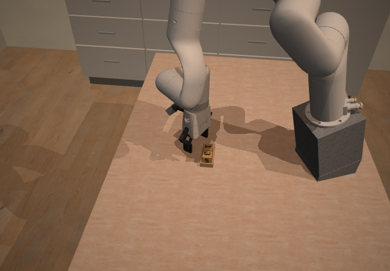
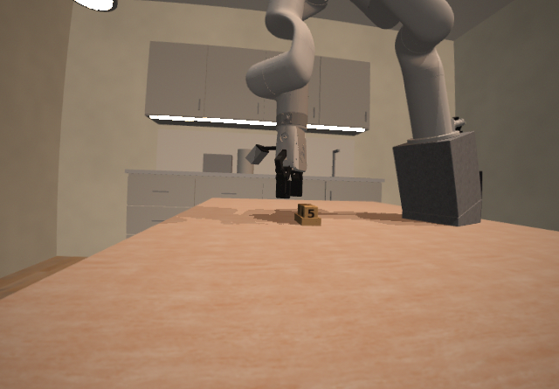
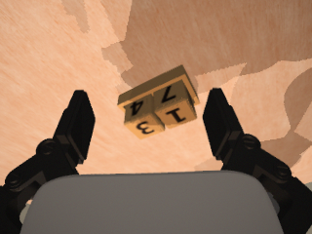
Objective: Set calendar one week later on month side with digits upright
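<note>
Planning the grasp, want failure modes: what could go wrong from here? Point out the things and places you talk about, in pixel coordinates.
- The cubes point(image 1: 206, 153) point(image 3: 159, 117) sit together in the tray point(image 1: 206, 164) point(image 2: 308, 222) point(image 3: 153, 87); gripping one may drag the other.
- The tray looks skewed between the open gripper's point(image 1: 197, 142) point(image 2: 289, 196) point(image 3: 152, 124) fingers; closing now might twist a cube.
</note>
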`<state>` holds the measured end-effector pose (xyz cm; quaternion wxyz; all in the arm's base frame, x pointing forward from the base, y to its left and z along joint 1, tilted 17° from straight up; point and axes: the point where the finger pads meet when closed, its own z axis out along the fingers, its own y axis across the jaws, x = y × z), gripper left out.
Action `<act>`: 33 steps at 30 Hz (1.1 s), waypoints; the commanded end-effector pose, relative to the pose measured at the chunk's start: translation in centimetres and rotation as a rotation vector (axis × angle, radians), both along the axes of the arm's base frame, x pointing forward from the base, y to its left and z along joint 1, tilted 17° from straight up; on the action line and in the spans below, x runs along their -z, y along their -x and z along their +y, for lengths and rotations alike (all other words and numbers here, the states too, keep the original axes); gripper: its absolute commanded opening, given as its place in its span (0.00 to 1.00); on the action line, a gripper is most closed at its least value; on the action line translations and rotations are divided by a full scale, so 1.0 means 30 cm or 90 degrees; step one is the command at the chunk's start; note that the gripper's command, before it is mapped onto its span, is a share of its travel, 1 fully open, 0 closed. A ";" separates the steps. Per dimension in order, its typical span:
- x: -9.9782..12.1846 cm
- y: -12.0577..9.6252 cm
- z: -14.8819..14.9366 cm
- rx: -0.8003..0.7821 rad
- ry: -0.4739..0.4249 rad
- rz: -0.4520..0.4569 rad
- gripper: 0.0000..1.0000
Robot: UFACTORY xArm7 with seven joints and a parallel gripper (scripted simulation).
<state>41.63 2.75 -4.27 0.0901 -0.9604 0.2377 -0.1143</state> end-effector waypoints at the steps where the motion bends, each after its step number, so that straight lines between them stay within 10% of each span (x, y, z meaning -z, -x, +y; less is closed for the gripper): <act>1: 0.000 0.003 -0.010 0.013 -0.002 -0.002 1.00; 33: 0.029 0.060 -0.116 0.332 -0.091 0.037 1.00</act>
